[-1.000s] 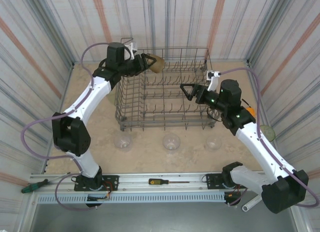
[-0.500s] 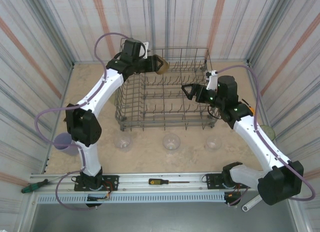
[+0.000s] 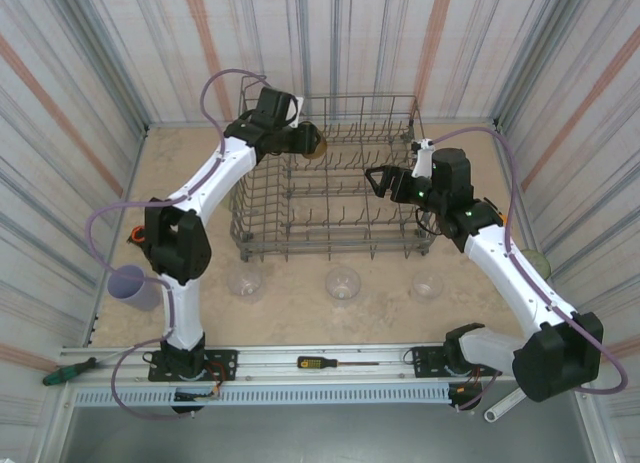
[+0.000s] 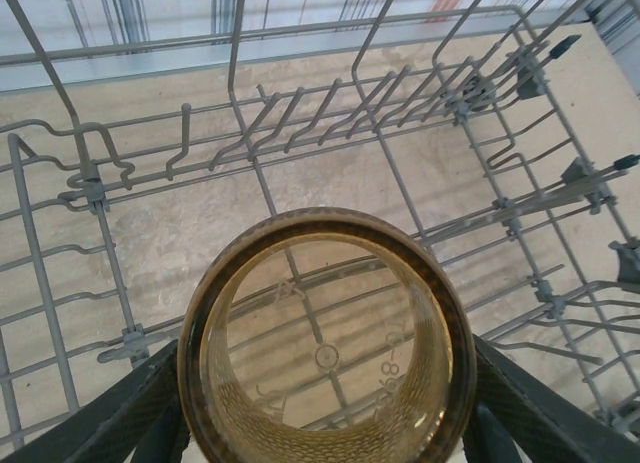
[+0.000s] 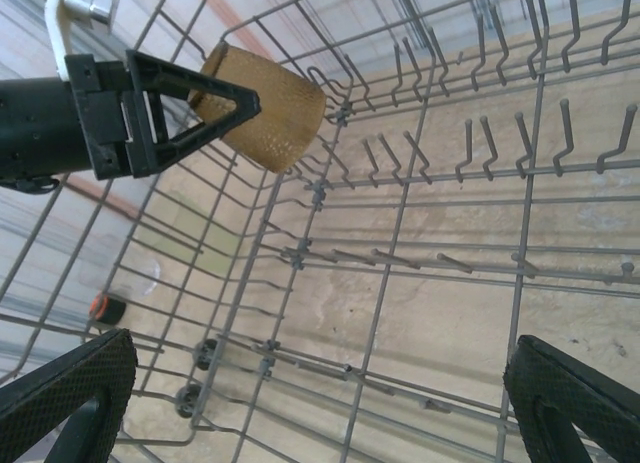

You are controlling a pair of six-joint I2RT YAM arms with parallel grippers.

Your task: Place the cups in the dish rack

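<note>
Your left fingers (image 4: 125, 423) hold the amber cup (image 4: 325, 353) over the far left corner of the dish rack (image 3: 320, 245). Your right fingers (image 5: 60, 383) are wide and hold nothing. No cup sits inside the rack yet. Three clear cups (image 3: 343, 281) wait on the counter (image 3: 300, 313), near side.

Glossy plastic cup (image 5: 265, 108), metal wire rack (image 3: 300, 245)

L fingers (image 4: 125, 415) gripping, R fingers (image 5: 70, 378) spread

Amber-brown cup (image 4: 325, 353); grey wire dish rack (image 3: 320, 245); striped walls (image 3: 450, 43).
</note>
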